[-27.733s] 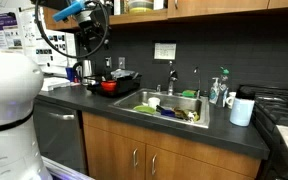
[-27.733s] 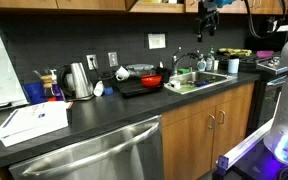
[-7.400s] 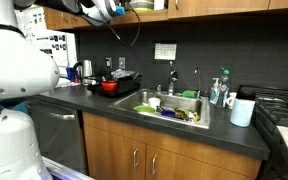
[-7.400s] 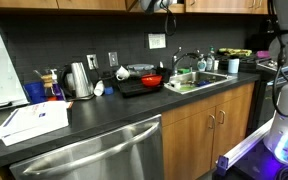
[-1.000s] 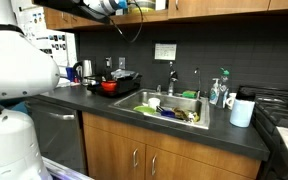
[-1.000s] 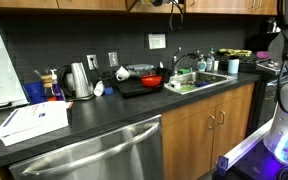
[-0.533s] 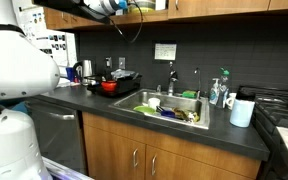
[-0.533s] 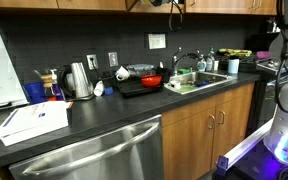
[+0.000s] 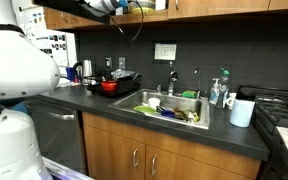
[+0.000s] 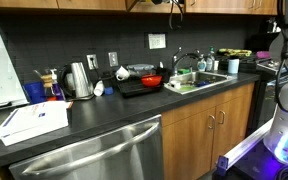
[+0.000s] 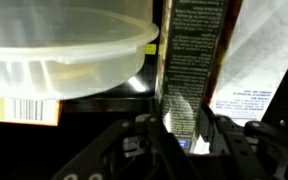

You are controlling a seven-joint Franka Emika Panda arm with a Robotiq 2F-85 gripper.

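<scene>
In the wrist view my gripper (image 11: 181, 125) is shut on a tall, narrow dark box (image 11: 191, 55) with small printed text on its face. The box stands upright between the two fingers. A clear plastic tub (image 11: 64, 50) sits just left of it, and a white printed packet (image 11: 259, 60) is close on its right. In both exterior views the arm reaches up to the upper cabinets, with the gripper (image 9: 124, 6) at an open cabinet (image 10: 169, 4) above the counter. The box itself does not show there.
Below are a dark counter (image 9: 104, 102), a sink (image 9: 169, 106) with dishes, a red bowl (image 9: 108, 86) on a tray, a kettle (image 10: 77, 80), a white box (image 10: 34, 122) and bottles (image 9: 219, 90) by the sink.
</scene>
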